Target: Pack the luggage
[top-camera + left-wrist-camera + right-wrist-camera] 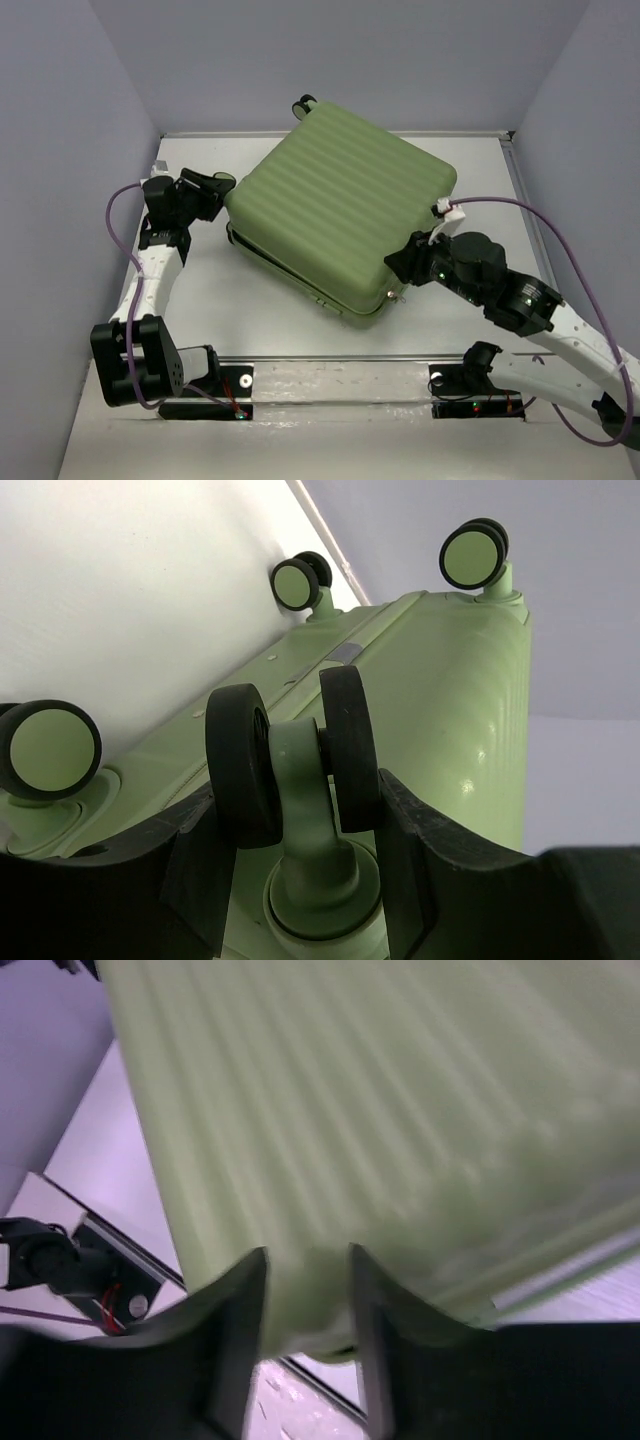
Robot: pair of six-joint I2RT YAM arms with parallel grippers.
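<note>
Luggage point(340, 215): lies flat and closed in the middle of the top view, turned diagonally on the tabletop point(250, 310), ribbed green shell up, with one wheel point(303, 103) poking out at the upper edge. Shows nothing of lining or contents, so probably sits at the closing or repositioning stage of the packing.

Left pincer point(215, 186): reaches in at the left corner of the luggage, upper left of the top view. Straddles the twin caster wheel point(238, 765) in the centre of its wrist view, one finger point(195, 855) against each black disc. Stands about half spread and seems to pinch the wheel. Likely anchors that corner, or uses the wheel as a handle for swinging the luggage round: a firm, narrow hold, unlike the broad smooth shell. Leaves the three other wheels point(472, 555) of that view untouched.

Right pincer point(398, 268): meets the near right corner of the luggage, lower right of centre in the top view. Appears blurred in its own wrist view, two fingers point(240, 1330) set a narrow gap apart, with green shell right at the tips. Touches or nearly touches the corner; cannot tell whether clamped on the rim or merely pressed against it. Probably braces or pushes from the opposite side, to stop any sliding or spinning under the left hold.
</note>
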